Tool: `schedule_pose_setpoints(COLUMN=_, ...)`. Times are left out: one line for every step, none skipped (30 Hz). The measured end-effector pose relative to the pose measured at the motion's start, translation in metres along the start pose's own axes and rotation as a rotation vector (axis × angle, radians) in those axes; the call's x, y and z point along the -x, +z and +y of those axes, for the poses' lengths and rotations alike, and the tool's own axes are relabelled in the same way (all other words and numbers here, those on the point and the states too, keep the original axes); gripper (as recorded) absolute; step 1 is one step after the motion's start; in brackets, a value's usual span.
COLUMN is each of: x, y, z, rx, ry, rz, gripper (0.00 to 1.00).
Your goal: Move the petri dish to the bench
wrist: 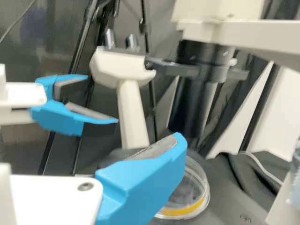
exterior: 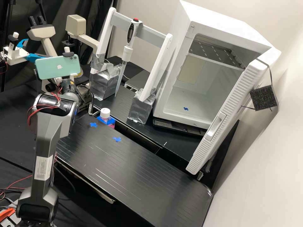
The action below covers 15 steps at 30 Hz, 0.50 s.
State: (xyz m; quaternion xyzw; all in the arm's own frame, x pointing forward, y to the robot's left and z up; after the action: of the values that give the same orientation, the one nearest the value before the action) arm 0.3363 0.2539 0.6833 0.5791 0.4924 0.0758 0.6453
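The gripper (wrist: 171,143) is in front of the microscopes, and it is open. The petri dish (wrist: 190,190) lies flat just beyond it, partly hidden behind it, on a dark covered surface; a yellow band runs on its side. A mint phone (exterior: 55,66) is at the wrist. To the gripper's left, the end of a second arm (exterior: 17,58) comes near. Ahead stand the microscope (wrist: 119,68) and, more to the right, a beige instrument (wrist: 229,33) with a black cylinder above the dish. Right of the gripper, the black bench (exterior: 126,167) spreads wide, with two blue marks, a white-capped bottle (exterior: 105,113) at its back edge, then the pipette stand (exterior: 153,34) and the open white cabinet (exterior: 176,63).
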Motion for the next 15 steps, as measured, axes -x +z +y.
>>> schedule_pose_setpoints(x=-0.001, y=0.002, z=-0.001, rx=-0.006, ry=0.01, rz=0.004, gripper=1.0)
schedule_pose_setpoints(x=-0.002, y=0.003, z=-0.003, rx=-0.003, ry=0.017, rz=0.005, gripper=1.0)
schedule_pose_setpoints(x=-0.003, y=0.004, z=-0.003, rx=-0.004, ry=0.028, rz=0.003, gripper=1.0)
schedule_pose_setpoints(x=-0.005, y=0.005, z=-0.005, rx=-0.003, ry=0.034, rz=-0.001, gripper=1.0)
schedule_pose_setpoints(x=-0.007, y=0.006, z=-0.006, rx=-0.004, ry=0.038, rz=-0.004, gripper=1.0)
schedule_pose_setpoints(x=-0.009, y=0.007, z=-0.007, rx=-0.001, ry=0.041, rz=-0.004, gripper=1.0)
schedule_pose_setpoints(x=-0.012, y=0.007, z=-0.008, rx=0.001, ry=0.041, rz=-0.002, gripper=1.0)
schedule_pose_setpoints(x=-0.015, y=0.009, z=-0.009, rx=-0.002, ry=0.042, rz=-0.013, gripper=1.0)
schedule_pose_setpoints(x=-0.017, y=0.01, z=-0.009, rx=-0.003, ry=0.049, rz=-0.016, gripper=1.0)
schedule_pose_setpoints(x=-0.019, y=0.011, z=-0.008, rx=-0.007, ry=0.056, rz=-0.024, gripper=1.0)
schedule_pose_setpoints(x=-0.021, y=0.013, z=-0.008, rx=-0.012, ry=0.06, rz=-0.034, gripper=1.0)
schedule_pose_setpoints(x=-0.023, y=0.015, z=-0.007, rx=-0.02, ry=0.069, rz=-0.046, gripper=1.0)
schedule_pose_setpoints(x=-0.024, y=0.016, z=-0.006, rx=-0.026, ry=0.075, rz=-0.054, gripper=1.0)
schedule_pose_setpoints(x=-0.025, y=0.016, z=-0.003, rx=-0.03, ry=0.084, rz=-0.061, gripper=1.0)
schedule_pose_setpoints(x=-0.027, y=0.017, z=-0.002, rx=-0.038, ry=0.093, rz=-0.07, gripper=1.0)
